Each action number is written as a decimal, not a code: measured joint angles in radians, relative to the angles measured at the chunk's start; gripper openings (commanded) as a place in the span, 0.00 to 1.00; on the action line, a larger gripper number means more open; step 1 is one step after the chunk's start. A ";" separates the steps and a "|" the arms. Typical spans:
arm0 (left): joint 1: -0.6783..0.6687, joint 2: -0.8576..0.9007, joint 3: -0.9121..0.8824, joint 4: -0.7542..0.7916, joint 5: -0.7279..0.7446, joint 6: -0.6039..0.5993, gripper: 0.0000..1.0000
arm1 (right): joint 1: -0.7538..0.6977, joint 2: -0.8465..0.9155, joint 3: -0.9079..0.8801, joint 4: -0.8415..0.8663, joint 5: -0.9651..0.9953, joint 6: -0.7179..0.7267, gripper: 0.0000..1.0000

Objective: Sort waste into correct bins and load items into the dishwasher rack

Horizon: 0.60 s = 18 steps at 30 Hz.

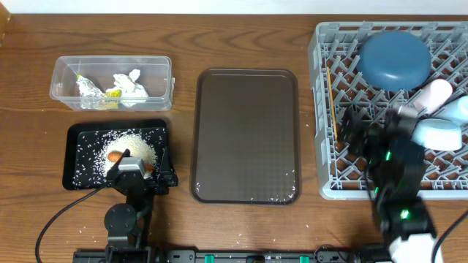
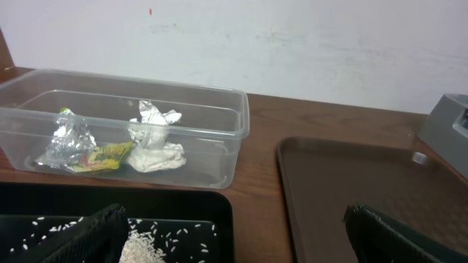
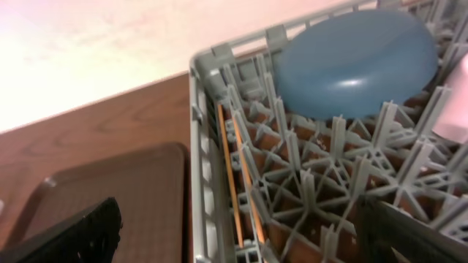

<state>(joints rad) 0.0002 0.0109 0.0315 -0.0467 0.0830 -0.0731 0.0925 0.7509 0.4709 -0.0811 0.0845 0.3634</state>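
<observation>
The clear tub [image 1: 62, 80] [image 2: 227, 139] holds crumpled white tissues [image 1: 131, 84] [image 2: 155, 150] and a silvery-green wrapper [image 1: 91, 89] [image 2: 77, 146]. Rice [image 1: 135, 145] [image 2: 142, 248] and an orange carrot piece [image 1: 115, 155] lie in the black tray [image 1: 73, 157] [image 2: 146, 199]. My left gripper [image 1: 139, 166] [image 2: 238, 237] hangs open over that tray's near right part. The grey rack [image 1: 325, 175] [image 3: 201, 124] carries the upturned dark-blue dish [image 1: 395, 60] [image 3: 351, 62], cups [image 1: 433, 95], a light-blue bowl [image 1: 439, 135] and chopsticks [image 1: 333, 102] [image 3: 230, 168]. My right gripper [image 1: 358, 131] [image 3: 241, 234] is open above the rack's left part.
A dark-brown serving tray [image 1: 246, 135] [image 2: 351, 183] [image 3: 110, 190] lies between the black tray and the rack, with a few rice grains at its near right corner [image 1: 281, 191]. A pale wall stands behind the table.
</observation>
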 measured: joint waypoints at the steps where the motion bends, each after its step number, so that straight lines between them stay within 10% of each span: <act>1: 0.000 0.000 0.000 0.000 0.000 0.000 0.97 | 0.004 -0.053 -0.069 0.039 0.000 0.000 0.99; 10: 0.000 0.000 0.000 0.000 0.000 0.000 0.97 | 0.005 -0.402 -0.423 0.205 -0.006 0.000 0.99; 18: 0.000 0.000 0.000 0.000 0.000 0.000 0.97 | -0.015 -0.581 -0.464 0.018 -0.013 -0.009 0.99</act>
<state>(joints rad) 0.0002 0.0113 0.0315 -0.0467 0.0834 -0.0731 0.0776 0.1696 0.0067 -0.0628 0.0711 0.3546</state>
